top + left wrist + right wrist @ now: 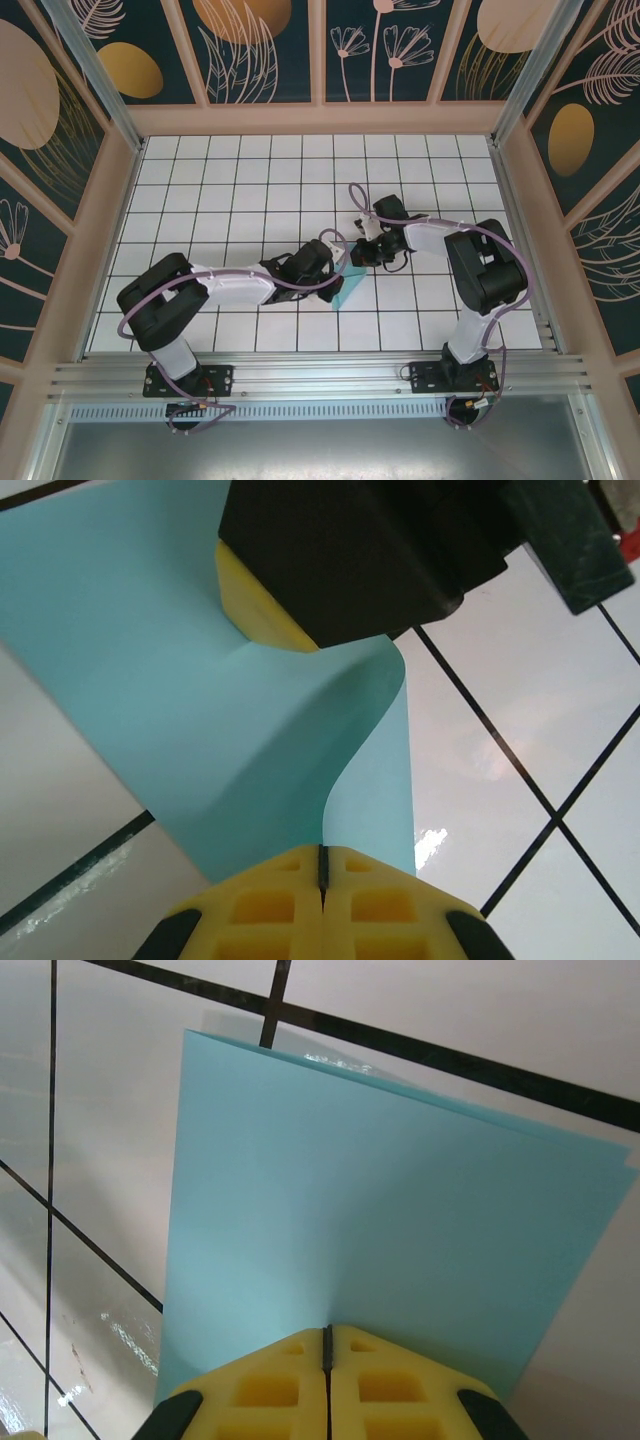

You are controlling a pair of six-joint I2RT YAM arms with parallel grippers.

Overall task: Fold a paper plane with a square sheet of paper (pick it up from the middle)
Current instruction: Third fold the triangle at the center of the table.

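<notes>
My left gripper [322, 868] and right gripper [327, 1338], yellow pads [270, 1390] pressed together, each clamp an edge of the thin, smooth light-blue square sheet of paper [380, 1210], folded double and bowed over the glossy white-tiled table [250, 180].

Free table [240, 170] beyond; left arm [235, 288], right arm [440, 240], sheet [350, 293] mid-table.

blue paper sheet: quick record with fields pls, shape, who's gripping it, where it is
thing: light-blue paper sheet
shape: curved between the two grippers, with a doubled far edge in the right wrist view
left gripper: shut on the sheet's edge
right gripper: shut on the sheet's edge
place: over the white grid table, between the arms
</notes>
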